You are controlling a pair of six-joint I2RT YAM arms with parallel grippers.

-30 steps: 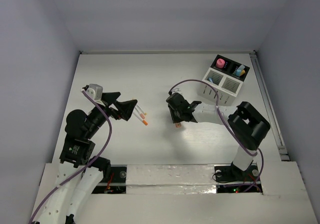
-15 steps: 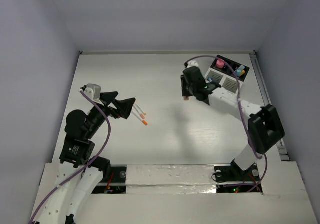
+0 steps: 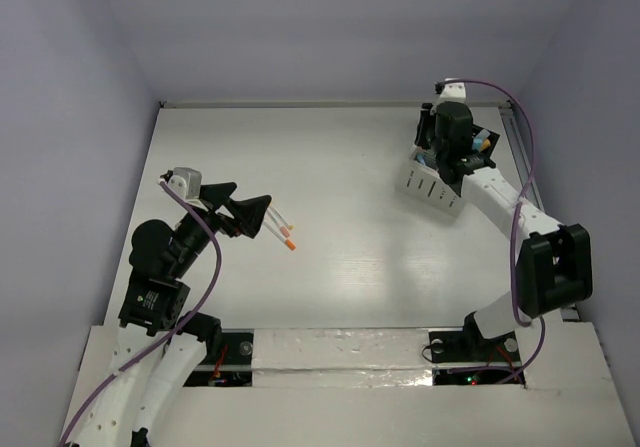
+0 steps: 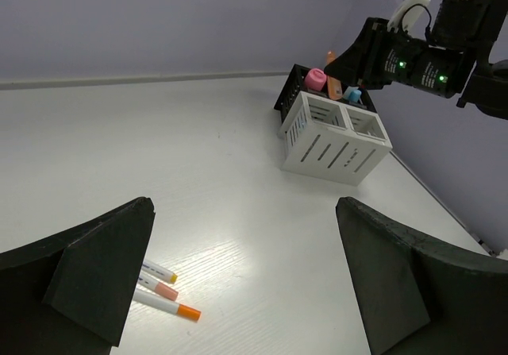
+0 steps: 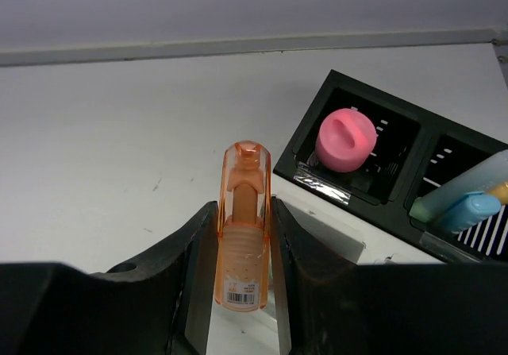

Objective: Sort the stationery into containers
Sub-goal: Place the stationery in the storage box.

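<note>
My right gripper (image 5: 243, 244) is shut on an orange capsule-shaped piece (image 5: 243, 228) and holds it over the white slatted organizer (image 3: 432, 184), just in front of its black back section (image 5: 357, 160). That section holds a stubby pink cylinder (image 5: 346, 139) and, to the right, green and blue capsule pieces (image 5: 460, 204). In the top view the right gripper (image 3: 437, 149) hangs above the organizer. Thin white sticks with orange, pink and yellow tips (image 4: 163, 291) lie on the table at centre left (image 3: 283, 231). My left gripper (image 4: 238, 291) is open and empty, just left of the sticks.
The organizer also shows in the left wrist view (image 4: 333, 138), with the right arm (image 4: 429, 53) above it. A metal rail (image 3: 535, 207) runs along the table's right edge. Grey walls close in the table on three sides.
My right arm has swung from the table's centre up and right to above the organizer, carrying the orange piece. The left arm and the sticks have not moved.
</note>
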